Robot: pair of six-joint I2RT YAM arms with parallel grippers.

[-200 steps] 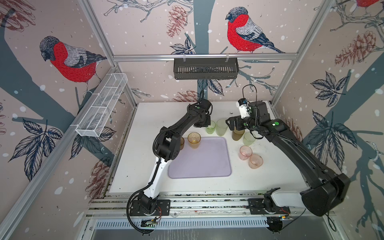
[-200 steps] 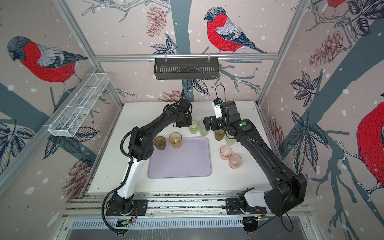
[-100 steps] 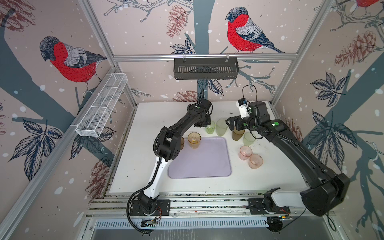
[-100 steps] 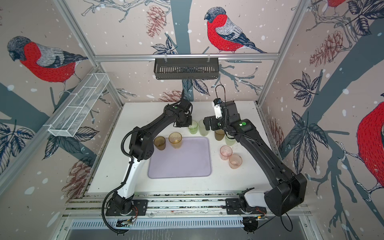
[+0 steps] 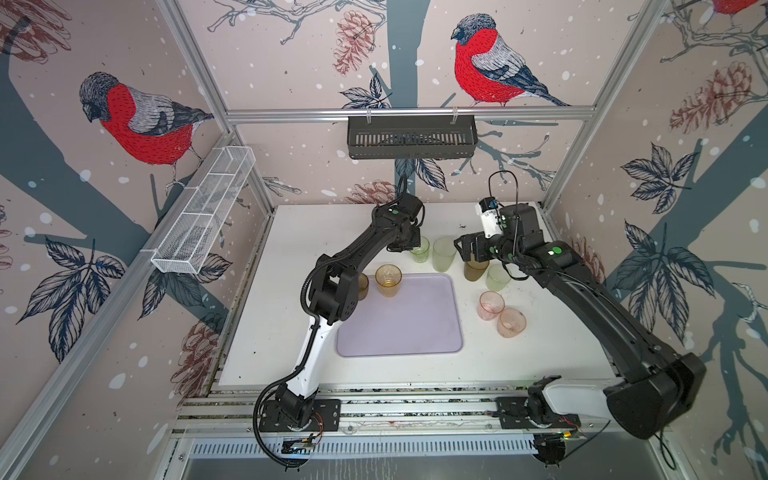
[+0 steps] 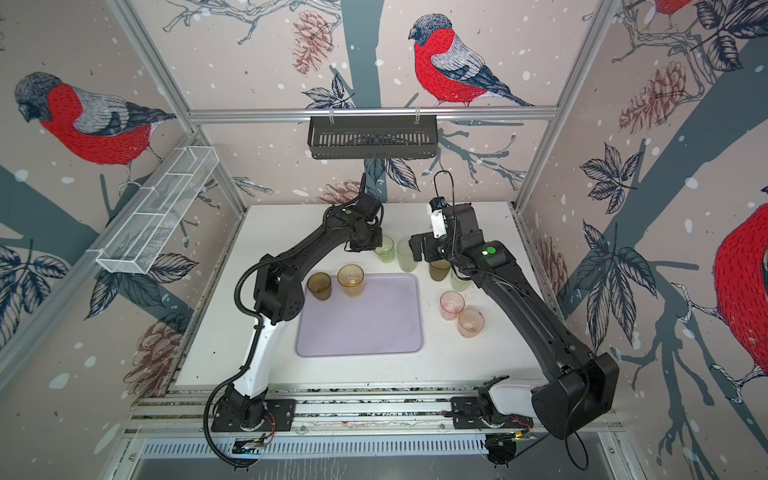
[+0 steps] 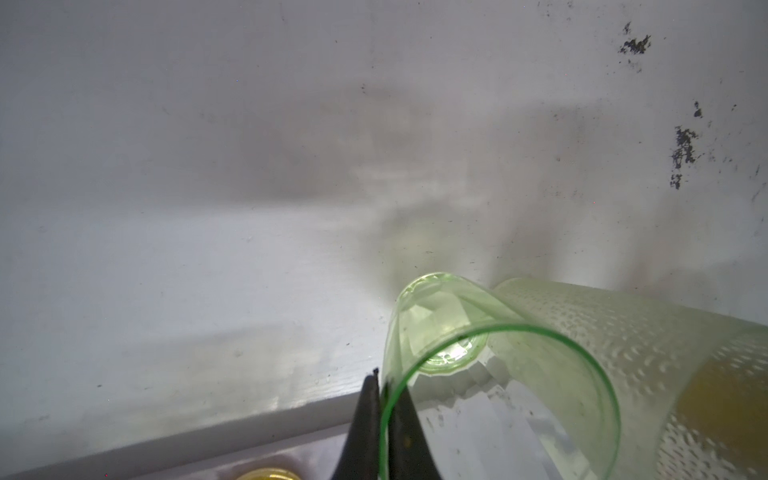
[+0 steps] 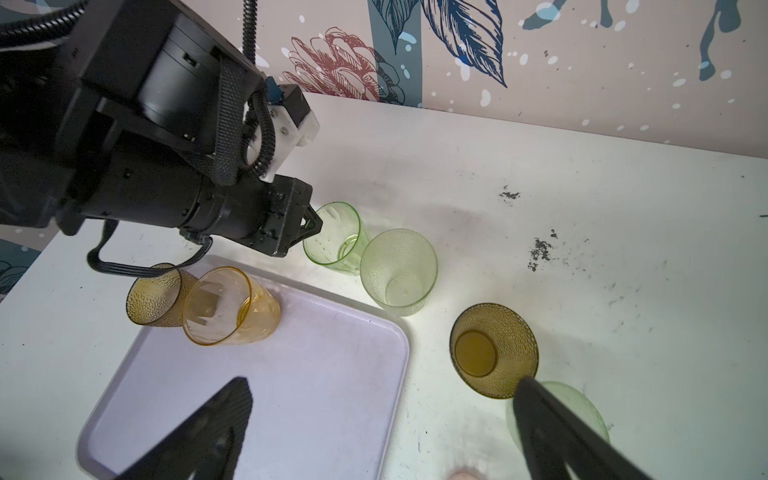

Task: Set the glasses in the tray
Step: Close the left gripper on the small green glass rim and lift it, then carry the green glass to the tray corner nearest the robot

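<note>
Pinching the rim of a pale green glass [image 7: 436, 324] near the far edge of the surface [image 5: 332, 220] with my left claw [image 7: 384, 382]; my right claw [image 8: 384, 380] spread beside a brown glass [image 8: 492, 349]; the tray [image 5: 399, 332] almost bare, most glasses [image 5: 490, 305] outside it.

You look down into a booth whose far wall [image 5: 291, 54] and side walls are papered with red-breasted bullfinches [image 5: 486, 66], pine cones and blue-grey branches. A black slotted basket [image 5: 411, 137] hangs from the far aluminium rail [image 5: 291, 113]. A white mesh basket [image 5: 203, 216] runs along the left wall, and the white tabletop [image 5: 307, 232] shows dark scuffs [image 8: 540, 249].
</note>
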